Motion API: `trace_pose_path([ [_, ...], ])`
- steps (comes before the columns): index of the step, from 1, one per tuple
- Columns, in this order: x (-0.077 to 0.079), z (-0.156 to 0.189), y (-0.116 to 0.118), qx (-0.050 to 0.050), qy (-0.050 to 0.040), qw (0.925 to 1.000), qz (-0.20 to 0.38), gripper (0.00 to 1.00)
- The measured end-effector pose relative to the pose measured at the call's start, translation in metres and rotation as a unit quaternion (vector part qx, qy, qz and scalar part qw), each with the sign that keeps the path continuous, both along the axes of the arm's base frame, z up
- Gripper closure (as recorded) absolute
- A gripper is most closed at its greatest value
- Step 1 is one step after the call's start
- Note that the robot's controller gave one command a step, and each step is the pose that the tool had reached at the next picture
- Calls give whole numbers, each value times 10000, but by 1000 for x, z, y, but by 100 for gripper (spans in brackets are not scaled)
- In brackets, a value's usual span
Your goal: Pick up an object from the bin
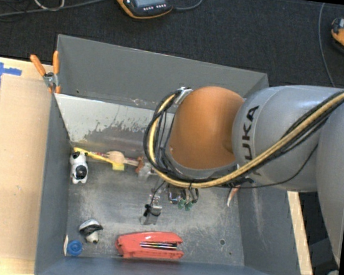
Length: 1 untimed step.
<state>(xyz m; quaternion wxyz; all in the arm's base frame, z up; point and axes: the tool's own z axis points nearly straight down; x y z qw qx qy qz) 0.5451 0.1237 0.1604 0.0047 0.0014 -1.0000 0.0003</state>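
Over the middle of the bin's floor, the jaws hang below the orange cover (201, 128) on the wrist of the grey arm (297, 144), which reaches in from the right with black and yellow cables (153, 139) looped around the cover. Their dark tip points down at bare, scuffed metal, and whether the jaws stand wide or narrow cannot be told from this angle; nothing can be made out between them. The nearest thing is a flat red stapler-like object (149, 245), lying lengthwise along the front wall of the grey metal bin (50, 206), just in front of the jaws' tip and apart from it. To the left of the red object, near the front left corner, sits a small black and silver piece (91, 229), and right in that corner lies a little blue cap (74, 248). Farther back on the left side a small black-and-white object (80, 169) rests on the floor, and beside it a thin yellow stick (97, 156) runs towards the arm, at the foot of the bin's sloping rear wall. These things lie spread about, some close together, not heaped.
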Motion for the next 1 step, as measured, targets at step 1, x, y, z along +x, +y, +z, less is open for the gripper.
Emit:
trace_pose_path([
  [1,2,4,-1,4,-36,10000,-19,0],
])
